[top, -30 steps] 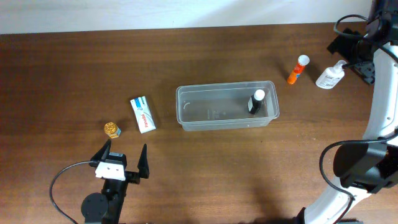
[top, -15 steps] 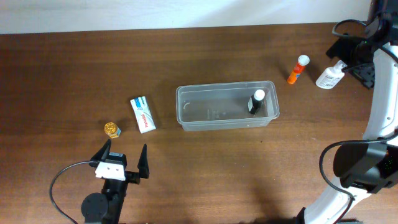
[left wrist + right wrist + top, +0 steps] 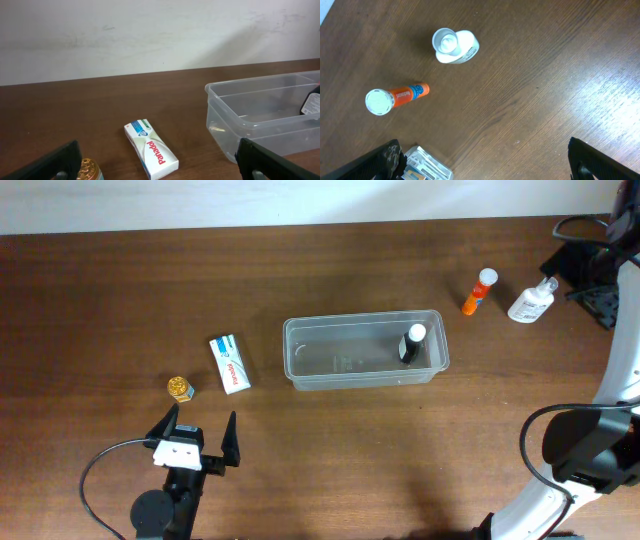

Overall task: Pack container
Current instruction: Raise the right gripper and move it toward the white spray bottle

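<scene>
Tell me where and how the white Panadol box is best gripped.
Probably across its long sides at mid-length, coming down from above: the Panadol box lies flat, long and narrow, with bare table along both long sides.

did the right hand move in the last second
Yes. The right hand has pulled back toward the overhead view's right edge, away from the white bottle, which stays put.

dark wood table [image 3: 100,300] w/ grain, glossy; off-white scuffed wall [image 3: 150,35] behind
</scene>
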### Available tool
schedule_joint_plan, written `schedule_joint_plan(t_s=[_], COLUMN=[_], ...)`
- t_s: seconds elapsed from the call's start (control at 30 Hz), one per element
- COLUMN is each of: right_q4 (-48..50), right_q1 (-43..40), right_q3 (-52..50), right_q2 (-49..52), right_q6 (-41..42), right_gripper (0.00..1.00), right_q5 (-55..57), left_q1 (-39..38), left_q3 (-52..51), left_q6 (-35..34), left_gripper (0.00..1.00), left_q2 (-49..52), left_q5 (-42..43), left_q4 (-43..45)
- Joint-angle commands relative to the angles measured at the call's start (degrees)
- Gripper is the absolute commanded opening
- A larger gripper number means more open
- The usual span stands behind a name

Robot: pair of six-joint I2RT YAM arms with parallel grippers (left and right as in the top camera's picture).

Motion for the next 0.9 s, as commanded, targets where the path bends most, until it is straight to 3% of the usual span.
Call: schedule_joint_plan(t_s=[0.0, 0.17, 0.4, 0.87], right_q4=[0.6, 2.8, 3.4, 11.0], right_q1=[-0.1, -0.2, -1.5, -0.4], right_q3=[0.2, 0.2, 0.2, 0.2], right_q2=[0.0, 0.0, 0.1, 3.9], right_q6=[0.7, 1.2, 8.5, 8.4], right_gripper=[0.98, 0.98, 0.98, 0.98], right_q5=[-0.3, -0.3, -0.4, -0.4], left_q1=[0.4, 0.4, 0.4, 0.4], left_q3=[0.0, 0.0, 0.0, 0.0], left_q6=[0.8, 0.8, 0.8, 0.8], left_gripper=[0.99, 0.99, 0.99, 0.99], left_q2=[-0.5, -0.5, -0.5, -0.5], left_q5=[1.0, 1.0, 1.0, 1.0], left_q4=[-0.4, -0.4, -0.4, -0.4])
